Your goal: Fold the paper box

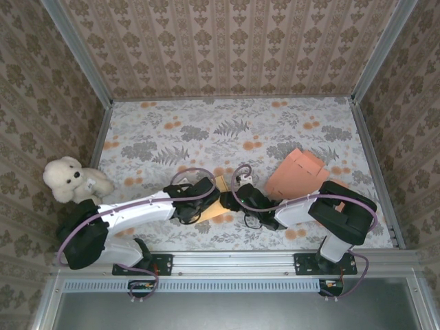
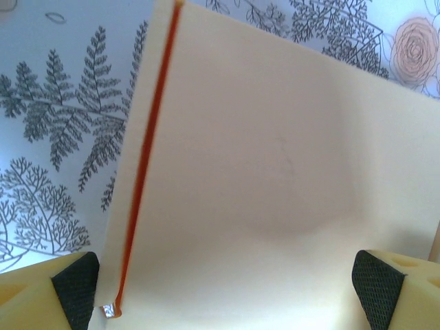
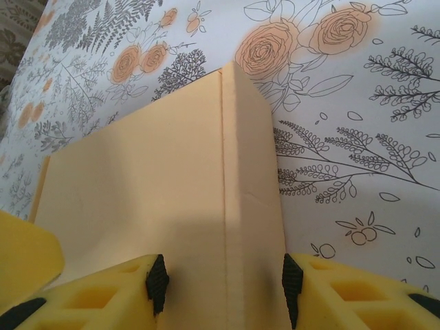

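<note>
- Since the box (image 1: 214, 206) is thin, light card, expect it to skid on the bench (image 1: 206, 130) and crease wherever pinched.
- It lies near the front edge, between both arms.
- Your left fingers (image 2: 75, 292) stand wide open over a panel.
- Your right fingers (image 3: 157, 282) straddle a folded strip, half apart; a pinch cannot be told.
- Hold it beside the crease, not mid-panel.

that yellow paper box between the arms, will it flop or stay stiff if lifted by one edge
Probably floppy: the yellow paper box is a thin sheet, judging by its slim edge. It would likely hinge at its crease rather than stay flat. It looks light and may slide on the tablecloth.
</note>
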Robot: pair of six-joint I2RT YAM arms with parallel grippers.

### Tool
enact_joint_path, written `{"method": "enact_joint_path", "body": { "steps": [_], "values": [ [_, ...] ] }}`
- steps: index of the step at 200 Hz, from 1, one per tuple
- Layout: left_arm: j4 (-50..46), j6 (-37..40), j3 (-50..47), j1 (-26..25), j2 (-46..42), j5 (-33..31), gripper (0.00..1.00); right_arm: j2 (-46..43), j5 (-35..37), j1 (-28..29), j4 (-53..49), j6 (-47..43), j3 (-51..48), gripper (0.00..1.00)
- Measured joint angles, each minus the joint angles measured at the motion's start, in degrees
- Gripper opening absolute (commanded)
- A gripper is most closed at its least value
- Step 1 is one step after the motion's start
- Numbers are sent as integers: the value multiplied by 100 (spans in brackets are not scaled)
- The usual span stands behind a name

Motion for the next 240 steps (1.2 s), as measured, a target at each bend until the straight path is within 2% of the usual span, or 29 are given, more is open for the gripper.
{"method": "enact_joint_path", "body": {
  "steps": [50,117,167,240],
  "values": [
    [155,658,278,603,289,0,98,-181,-7,85,-85,0,-103,52],
    [243,1453,603,1176,562,-7,98,-911,127,111,-824,-225,-114,60],
    [210,1725,564,1172,472,-17,98,-1014,413,66,-1561,-621,219,62],
    [87,1814,439,1062,376,-2,98,-203,487,-31,-1320,-772,511,56]
  ]
}}
